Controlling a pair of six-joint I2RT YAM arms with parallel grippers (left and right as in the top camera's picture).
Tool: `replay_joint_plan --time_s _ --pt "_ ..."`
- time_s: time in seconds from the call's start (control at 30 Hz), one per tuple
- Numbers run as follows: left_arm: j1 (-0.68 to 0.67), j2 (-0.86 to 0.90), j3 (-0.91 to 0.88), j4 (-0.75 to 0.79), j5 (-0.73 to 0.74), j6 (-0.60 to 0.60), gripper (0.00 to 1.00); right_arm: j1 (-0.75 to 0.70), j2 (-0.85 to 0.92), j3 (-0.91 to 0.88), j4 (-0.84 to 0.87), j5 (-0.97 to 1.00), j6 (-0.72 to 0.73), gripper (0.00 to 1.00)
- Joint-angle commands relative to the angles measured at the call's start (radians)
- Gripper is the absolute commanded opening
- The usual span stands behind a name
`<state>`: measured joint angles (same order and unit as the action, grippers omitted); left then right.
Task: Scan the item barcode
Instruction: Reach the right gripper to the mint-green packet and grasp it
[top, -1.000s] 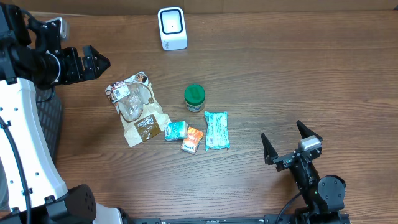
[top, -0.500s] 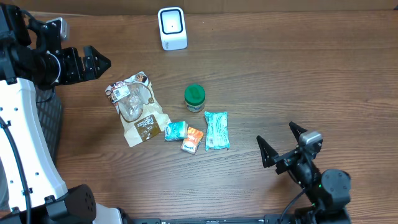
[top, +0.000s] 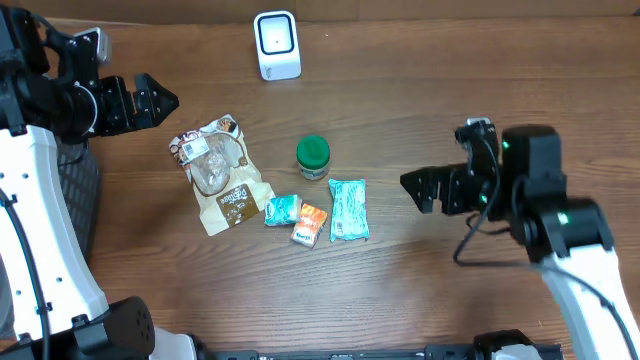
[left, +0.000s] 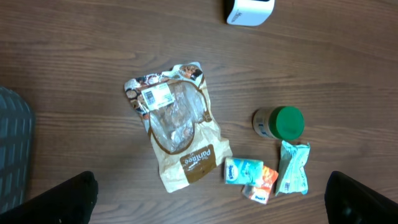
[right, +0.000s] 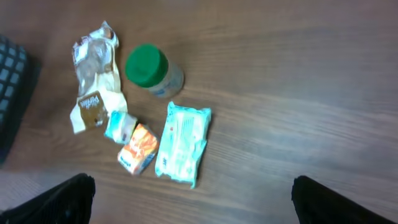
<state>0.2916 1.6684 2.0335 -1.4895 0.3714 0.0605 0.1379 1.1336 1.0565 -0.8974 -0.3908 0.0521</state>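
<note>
Spreading across the whole frame, the wooden bench (top: 450, 90) carries everything. The left end effector (top: 155, 100), upper left, and the right end effector (top: 418, 190), right of centre, both stand released, grasping nothing. A brown snack bag (top: 217, 175) lies left of centre. A teal wipes packet (top: 348, 209) lies at centre. The white scanner (top: 277, 45) stands at top centre, well apart from the items. A green-lidded jar (top: 313, 157) sits just above the packet. A small teal pack (top: 283, 210) touches a small orange pack (top: 310, 224) between bag and packet.

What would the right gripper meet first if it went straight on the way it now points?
Probably the teal packet: the open right gripper points left towards it, with nothing between them. Its height is unclear, so it could pass above.
</note>
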Motion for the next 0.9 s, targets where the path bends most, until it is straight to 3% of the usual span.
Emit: replay_joint_plan --time_s 0.0,0.03,0.1,0.3,0.53,0.67,0.87 --pt "0.001 -0.013 0.015 0.002 0.014 0.022 0.99 -0.002 0.127 0.044 0.086 -0.221 0.004 1.00" --pt "0.001 -0.013 0.015 0.002 0.014 0.022 1.00 -0.002 0.155 0.044 0.114 -0.275 0.004 0.99" --pt "0.001 -0.013 0.015 0.002 0.014 0.022 1.00 0.005 0.214 0.044 0.170 -0.336 0.008 0.78" --pt "0.001 -0.013 0.015 0.002 0.014 0.022 1.00 0.112 0.389 0.044 0.227 -0.233 0.138 0.37" --pt "0.001 -0.013 0.015 0.002 0.014 0.022 0.99 0.322 0.527 0.044 0.378 -0.072 0.372 0.26" --pt "0.001 -0.013 0.015 0.002 0.014 0.022 0.99 0.411 0.615 0.044 0.438 0.001 0.507 0.14" --pt "0.001 -0.013 0.015 0.002 0.014 0.022 1.00 0.467 0.670 0.043 0.452 0.087 0.584 0.11"
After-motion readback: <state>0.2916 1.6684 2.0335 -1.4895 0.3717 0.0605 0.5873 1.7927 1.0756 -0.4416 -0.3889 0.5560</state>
